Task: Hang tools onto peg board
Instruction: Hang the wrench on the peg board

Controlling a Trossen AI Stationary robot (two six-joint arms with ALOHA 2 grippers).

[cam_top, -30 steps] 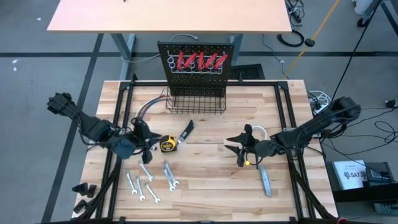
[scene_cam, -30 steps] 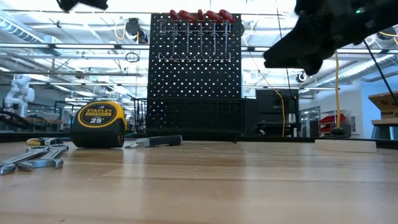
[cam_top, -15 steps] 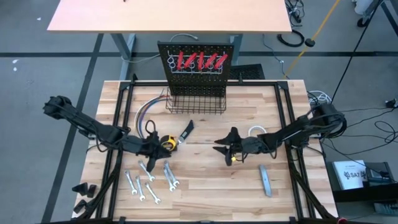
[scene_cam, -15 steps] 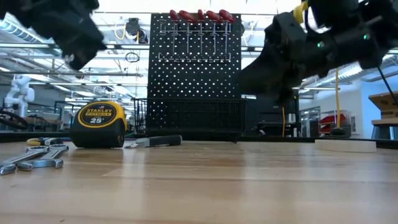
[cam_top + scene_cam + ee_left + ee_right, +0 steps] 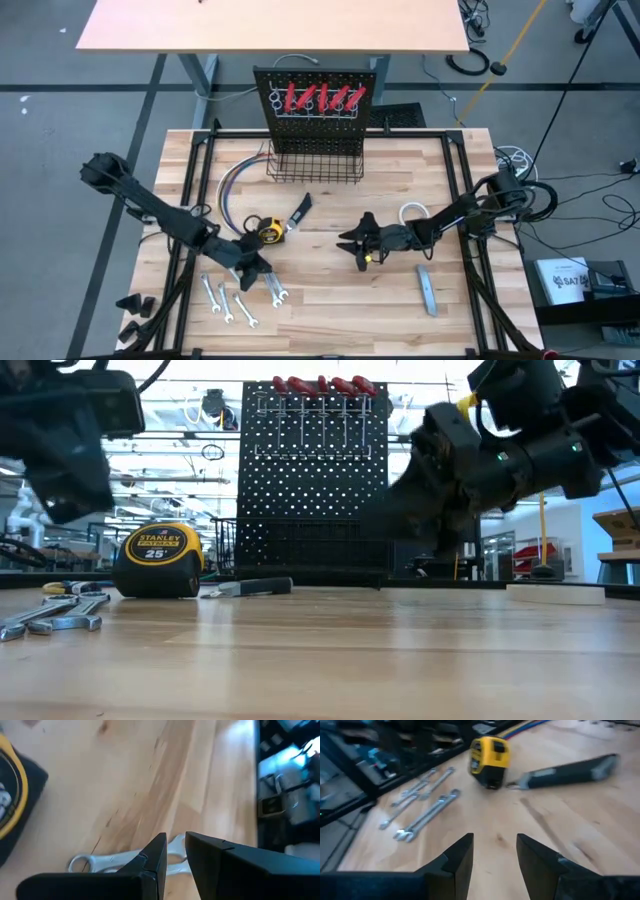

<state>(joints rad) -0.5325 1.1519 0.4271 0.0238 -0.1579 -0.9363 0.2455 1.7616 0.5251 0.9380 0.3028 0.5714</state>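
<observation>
The left gripper [image 5: 262,271] hovers over a wrench [image 5: 120,862], fingers slightly apart, probably to pick it. The right gripper [image 5: 352,241] waits mid-table, fingers open and empty.

hidden: left gripper [image 5: 256,268] covers part of the wrenches [image 5: 240,297] | cut off: tape measure [image 5: 12,815] at left wrist view's edge | blurred: knife [image 5: 567,771], left arm in low view

Pale wood-plank table [image 5: 330,290], shiny metal wrenches [image 5: 240,295], matt black peg board [image 5: 320,105]
</observation>
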